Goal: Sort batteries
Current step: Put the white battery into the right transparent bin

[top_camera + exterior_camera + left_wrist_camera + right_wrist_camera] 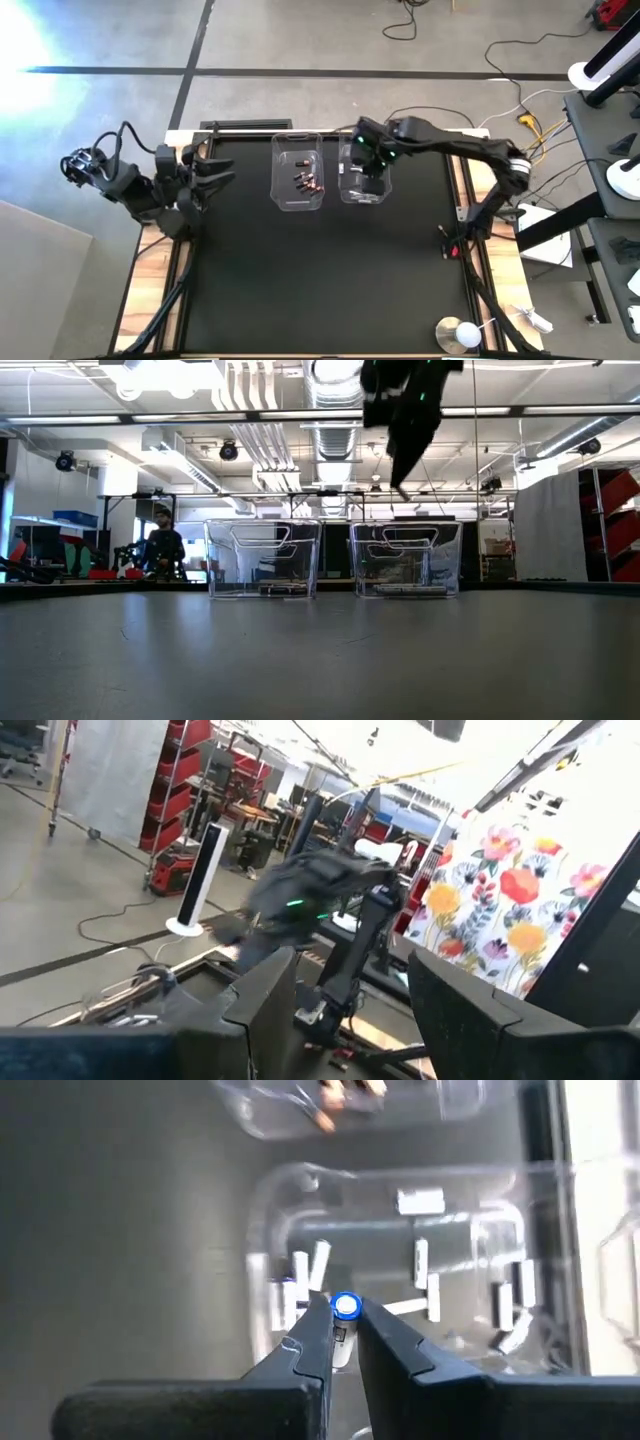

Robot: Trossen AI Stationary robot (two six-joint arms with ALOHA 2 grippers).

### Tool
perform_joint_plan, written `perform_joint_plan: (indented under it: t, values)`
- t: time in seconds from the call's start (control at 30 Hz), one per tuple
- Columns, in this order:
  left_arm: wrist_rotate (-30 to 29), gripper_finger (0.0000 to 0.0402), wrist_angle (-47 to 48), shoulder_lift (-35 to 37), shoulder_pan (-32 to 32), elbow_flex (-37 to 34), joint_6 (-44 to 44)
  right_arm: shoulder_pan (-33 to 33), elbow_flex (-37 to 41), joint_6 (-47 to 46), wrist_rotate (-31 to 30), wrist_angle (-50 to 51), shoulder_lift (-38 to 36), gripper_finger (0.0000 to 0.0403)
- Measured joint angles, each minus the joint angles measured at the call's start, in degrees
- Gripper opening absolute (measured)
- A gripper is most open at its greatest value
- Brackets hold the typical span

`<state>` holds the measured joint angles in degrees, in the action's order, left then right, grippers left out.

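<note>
Two clear tubs stand side by side at the table's far middle. The left tub holds a few dark batteries with reddish marks. The right tub holds several white batteries. My right gripper hangs above the right tub, well over its rim in the low view, shut on one white battery. My left gripper waits open at the table's left edge, pointing level across the table with nothing between its fingers. My right gripper pinches the white battery between its two fingertips, on the battery's sides just behind its blue-ringed end. The fingers slant steeply down from above, and the battery lies along them. It is lifted clear, over the right tub.
A white round object sits at the table's near right corner, and a small red item lies by the right arm's base. A person stands far behind the table. Bare black tabletop stretches nearer than the tubs.
</note>
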<state>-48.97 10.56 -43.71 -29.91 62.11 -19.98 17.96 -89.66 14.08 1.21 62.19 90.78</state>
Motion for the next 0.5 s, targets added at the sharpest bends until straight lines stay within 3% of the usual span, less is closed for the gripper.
perform_joint_plan:
  t: [0.2,0.5]
  values:
    - [0.0,0.0173,-0.4,1.1,0.0,0.0,0.0,7.2,0.2,3.4,6.3,-0.8,9.2,0.0028]
    - [0.0,0.0173,-0.3,1.3,0.0,0.0,0.0,11.1,0.2,12.8,6.3,-4.7,20.5,0.0028]
